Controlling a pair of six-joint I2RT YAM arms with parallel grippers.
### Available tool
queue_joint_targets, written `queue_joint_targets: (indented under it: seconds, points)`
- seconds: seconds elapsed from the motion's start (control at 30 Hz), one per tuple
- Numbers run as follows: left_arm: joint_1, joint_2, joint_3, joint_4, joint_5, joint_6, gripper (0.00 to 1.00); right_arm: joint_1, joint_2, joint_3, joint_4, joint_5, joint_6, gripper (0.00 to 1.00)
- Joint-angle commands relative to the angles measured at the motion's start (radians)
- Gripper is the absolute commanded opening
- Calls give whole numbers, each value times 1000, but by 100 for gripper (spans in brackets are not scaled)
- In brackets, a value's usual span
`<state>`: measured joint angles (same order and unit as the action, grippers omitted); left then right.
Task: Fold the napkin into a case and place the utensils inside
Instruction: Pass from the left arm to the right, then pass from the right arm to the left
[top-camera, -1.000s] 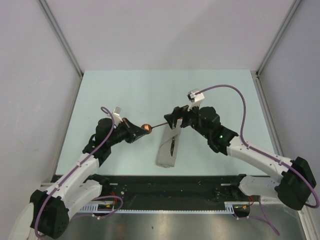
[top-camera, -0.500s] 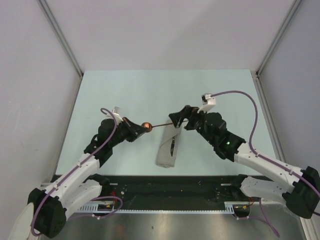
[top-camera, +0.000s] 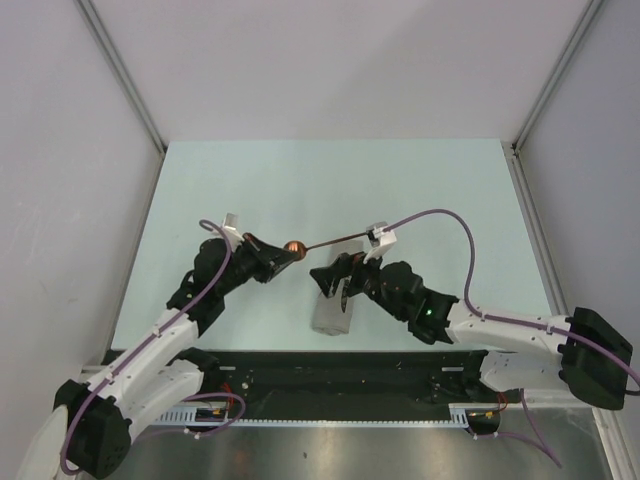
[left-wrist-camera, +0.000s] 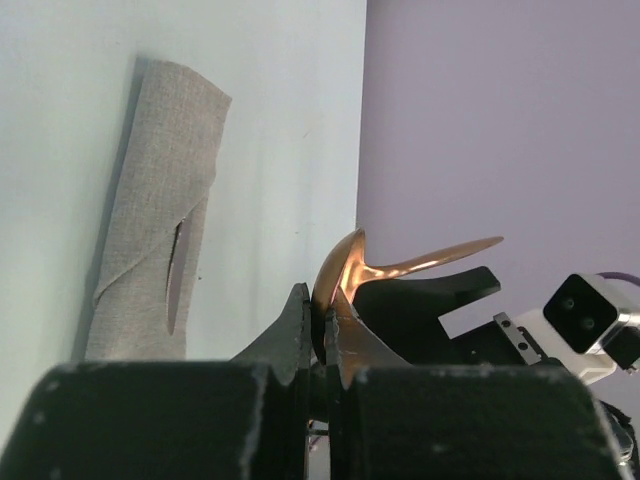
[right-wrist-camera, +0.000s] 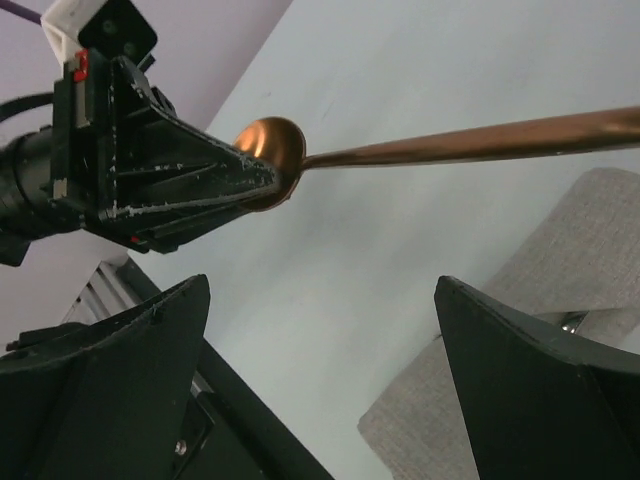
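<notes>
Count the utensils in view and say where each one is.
2. The spoon is pinched by its bowl in the left gripper. The knife lies tucked in the folded napkin, only partly showing. No others are visible.

Bright, diffuse light fills the top view. The pale desk (top-camera: 420, 180) shows only faint, soft-edged shadows beneath the arms and no glare. In the left wrist view the weave of the napkin (left-wrist-camera: 160, 200) is sharp, while the left tool (left-wrist-camera: 318, 308), close to the lens, is a dark, blurred mass. The spoon (left-wrist-camera: 345, 275) carries a warm highlight on its bowl. In the right wrist view the fingers (right-wrist-camera: 100, 380) of the right tool (right-wrist-camera: 320, 300) are near-black and soft-edged.
</notes>
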<state>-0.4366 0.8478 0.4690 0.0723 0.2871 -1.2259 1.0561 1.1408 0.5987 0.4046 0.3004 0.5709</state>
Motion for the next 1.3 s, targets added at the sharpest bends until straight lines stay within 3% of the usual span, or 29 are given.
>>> queue_joint_targets:
  seconds: [0.0,0.13,0.3,0.4,0.43,0.5,0.53,0.57,0.6,0.67,0.73,0.83,0.97,1.03,1.13,1.27]
  points:
    - [-11,-39,-16,73,11,-110,0,4,-21,30,160,150,4,100]
    - [-25,-62,-32,75,21,-155,0,-57,25,1,267,88,21,99]
    - [-40,-93,-63,84,4,-204,0,-59,161,36,467,-12,23,88]
    - [-40,-98,-78,109,21,-227,0,-71,230,84,517,-75,32,67]
    - [-39,-99,-82,133,32,-230,0,-79,258,93,526,-99,44,45]
    - [-22,-81,-92,205,117,-186,1,-132,264,115,511,-212,96,13]
    - [2,-35,-84,310,283,-93,6,-157,258,113,493,-252,119,0]
    - [12,-18,-48,325,344,-37,24,-183,231,104,467,-294,139,0]
    - [16,-10,-20,299,387,23,33,-259,218,101,424,-464,150,0]
    - [25,-21,48,123,414,211,49,-327,171,102,349,-614,164,0]
    - [53,-38,77,19,409,337,54,-407,157,128,246,-846,150,0]
    - [71,-32,128,3,425,437,64,-447,137,167,131,-1101,129,0]
    - [72,91,206,35,463,465,68,-444,102,174,48,-1314,75,0]
    - [65,187,214,159,562,404,68,-439,94,176,-9,-1379,60,0]
    - [56,267,212,239,584,336,62,-446,62,149,-49,-1301,56,0]
    - [44,273,159,270,506,316,65,-436,140,148,-1,-1257,145,0]
